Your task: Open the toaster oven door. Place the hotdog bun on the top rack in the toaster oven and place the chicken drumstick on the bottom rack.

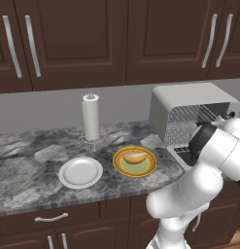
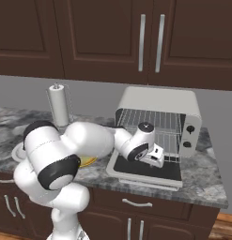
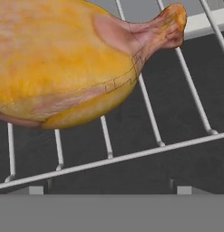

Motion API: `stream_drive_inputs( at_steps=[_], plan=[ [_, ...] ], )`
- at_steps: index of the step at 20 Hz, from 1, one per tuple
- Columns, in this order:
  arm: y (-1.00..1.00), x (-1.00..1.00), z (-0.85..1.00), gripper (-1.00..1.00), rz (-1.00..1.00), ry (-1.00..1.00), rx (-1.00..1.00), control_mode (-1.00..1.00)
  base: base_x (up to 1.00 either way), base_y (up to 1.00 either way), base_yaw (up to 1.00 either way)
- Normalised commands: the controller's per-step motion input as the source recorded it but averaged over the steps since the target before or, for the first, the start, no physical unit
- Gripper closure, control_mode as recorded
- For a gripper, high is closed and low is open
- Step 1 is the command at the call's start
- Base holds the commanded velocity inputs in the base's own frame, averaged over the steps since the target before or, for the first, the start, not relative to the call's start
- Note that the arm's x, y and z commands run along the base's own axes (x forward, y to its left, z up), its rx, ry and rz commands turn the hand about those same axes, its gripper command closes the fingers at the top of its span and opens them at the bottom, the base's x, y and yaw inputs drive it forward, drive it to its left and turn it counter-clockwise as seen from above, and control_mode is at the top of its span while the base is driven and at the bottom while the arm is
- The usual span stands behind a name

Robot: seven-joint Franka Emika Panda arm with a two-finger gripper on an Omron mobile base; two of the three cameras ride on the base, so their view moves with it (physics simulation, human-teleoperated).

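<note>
The toaster oven [image 2: 159,101] stands on the counter with its door [image 2: 141,172] folded down flat in front. My gripper [image 2: 158,158] reaches into the opening at the height of the bottom rack [image 2: 173,151], below the top rack [image 2: 150,119]. Close up in the hand view, the golden-brown chicken drumstick [image 3: 63,63] lies on the wires of a rack [image 3: 109,158], bone end up and to the right. My gripper [image 3: 106,190] is open, its tips spread wide just short of the drumstick. The hotdog bun [image 1: 135,157] rests on a yellow plate [image 1: 119,165] left of the oven.
An empty white plate [image 1: 80,171] sits left of the yellow one. A paper towel holder [image 1: 91,116] stands behind both, near the wall. Dark cabinets hang above the counter, and my arm crosses in front of the oven opening.
</note>
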Motion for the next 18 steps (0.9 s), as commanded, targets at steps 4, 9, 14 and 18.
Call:
stream_drive_inputs(
  at_steps=[4,9,14,18],
  plan=[
    [0.09,0.22,-0.10,-1.00,0.00,-0.01,0.00,-1.00,0.00,0.00,0.00],
    [0.07,0.22,-0.10,-1.00,0.00,-0.05,0.00,-1.00,0.00,0.00,0.00],
    [-0.01,0.26,0.01,-1.00,0.05,-0.02,0.00,-1.00,0.00,0.00,0.00],
    [0.00,0.25,0.03,-1.00,0.05,-0.03,0.00,-1.00,0.00,0.00,0.00]
  ],
)
